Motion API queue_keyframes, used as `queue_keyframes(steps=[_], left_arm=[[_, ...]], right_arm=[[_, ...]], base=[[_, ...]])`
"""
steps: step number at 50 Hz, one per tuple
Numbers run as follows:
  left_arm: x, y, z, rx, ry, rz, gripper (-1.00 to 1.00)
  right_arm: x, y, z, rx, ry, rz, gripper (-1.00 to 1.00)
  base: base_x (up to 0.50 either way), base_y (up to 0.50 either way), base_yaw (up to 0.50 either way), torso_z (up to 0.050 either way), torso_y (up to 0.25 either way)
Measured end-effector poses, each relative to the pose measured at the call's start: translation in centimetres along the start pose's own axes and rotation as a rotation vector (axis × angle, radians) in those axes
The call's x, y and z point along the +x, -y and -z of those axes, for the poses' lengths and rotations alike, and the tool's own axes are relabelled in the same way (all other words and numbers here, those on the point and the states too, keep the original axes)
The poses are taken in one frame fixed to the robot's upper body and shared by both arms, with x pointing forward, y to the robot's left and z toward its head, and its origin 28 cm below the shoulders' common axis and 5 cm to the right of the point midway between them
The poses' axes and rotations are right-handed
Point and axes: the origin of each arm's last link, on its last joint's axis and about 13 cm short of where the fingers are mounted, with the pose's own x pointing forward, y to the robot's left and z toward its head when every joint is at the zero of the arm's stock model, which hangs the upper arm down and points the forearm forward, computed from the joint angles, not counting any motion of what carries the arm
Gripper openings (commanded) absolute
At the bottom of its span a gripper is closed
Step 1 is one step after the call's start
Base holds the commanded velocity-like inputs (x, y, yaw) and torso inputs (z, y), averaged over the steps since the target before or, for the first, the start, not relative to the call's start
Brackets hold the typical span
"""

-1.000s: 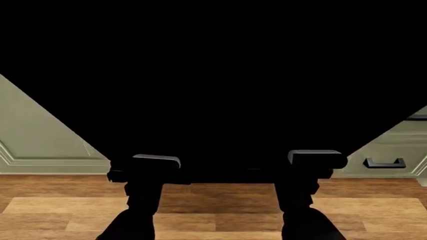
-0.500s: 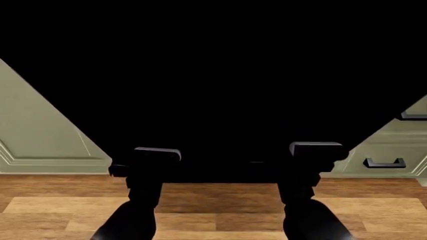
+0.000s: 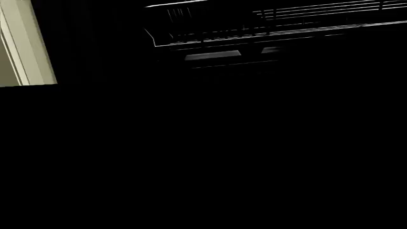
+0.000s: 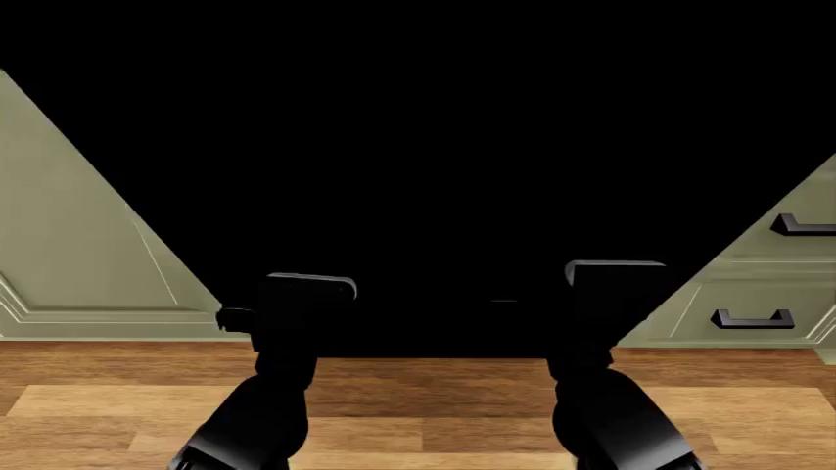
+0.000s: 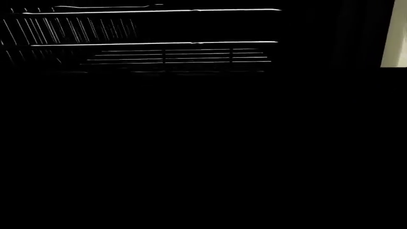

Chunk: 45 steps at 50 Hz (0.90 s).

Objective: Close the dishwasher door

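Observation:
The dishwasher door (image 4: 418, 147) is a large glossy black panel that fills most of the head view, tilted up with its hinged bottom edge low at the floor. My left gripper (image 4: 308, 290) and right gripper (image 4: 617, 279) sit against the door's outer face, left and right of its middle. Their fingers merge with the black panel, so I cannot tell if they are open or shut. Both wrist views are almost all black. The left wrist view shows the dishwasher's wire racks (image 3: 267, 19), and the right wrist view shows them too (image 5: 165, 55).
A pale green panelled cabinet door (image 4: 78, 245) stands left of the dishwasher. Green drawers (image 4: 731, 294) with dark bar handles (image 4: 753, 319) stand on the right. A wooden floor (image 4: 418, 401) lies below my arms. A green cabinet strip (image 3: 25, 43) shows in the left wrist view.
The door has tilted further up, uncovering more cabinet at left and a second drawer handle at right. Both grippers have risen with it.

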Motion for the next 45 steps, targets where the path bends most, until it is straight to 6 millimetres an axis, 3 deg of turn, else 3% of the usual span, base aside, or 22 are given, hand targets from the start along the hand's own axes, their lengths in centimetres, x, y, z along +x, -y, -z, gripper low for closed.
queue_keyframes(steps=[45], left_arm=[[2.6,0.3,-0.3,0.0,-0.031,-0.003,1.0]], right_arm=[[2.6,0.2,-0.5,-0.005,-0.003,0.005,1.0]], base=[[0.0,0.0,0.0,0.0,0.0]])
